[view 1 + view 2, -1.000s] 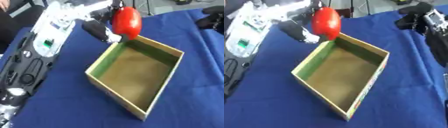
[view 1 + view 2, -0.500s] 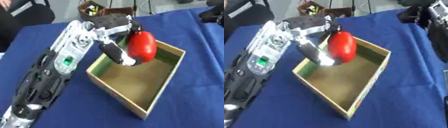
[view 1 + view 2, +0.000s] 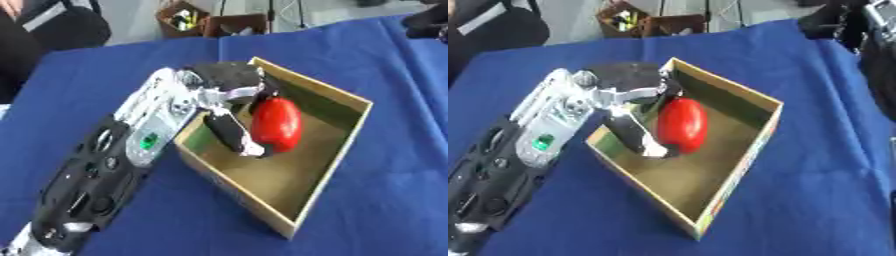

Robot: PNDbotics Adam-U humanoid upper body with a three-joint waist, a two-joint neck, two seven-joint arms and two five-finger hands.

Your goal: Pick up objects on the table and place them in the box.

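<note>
A smooth red oval object (image 3: 276,124) is down inside the open cardboard box (image 3: 346,130), near its left wall. My left hand (image 3: 232,85) reaches over that wall from the left, with its fingers (image 3: 229,135) and thumb curled round the red object. The box has a tan floor and a green inner wall and stands on the blue cloth. My right hand (image 3: 833,22) is a dark shape at the upper right corner; its pose is unclear.
Blue cloth (image 3: 385,210) covers the whole table. Behind the far edge stand a small brown box (image 3: 243,22) and a basket of small items (image 3: 180,16). A person in dark clothes (image 3: 48,30) is at the top left.
My left hand has carried the red object from above the box's far corner down into the box. The camera has hardly moved, so the box and table look much the same.
</note>
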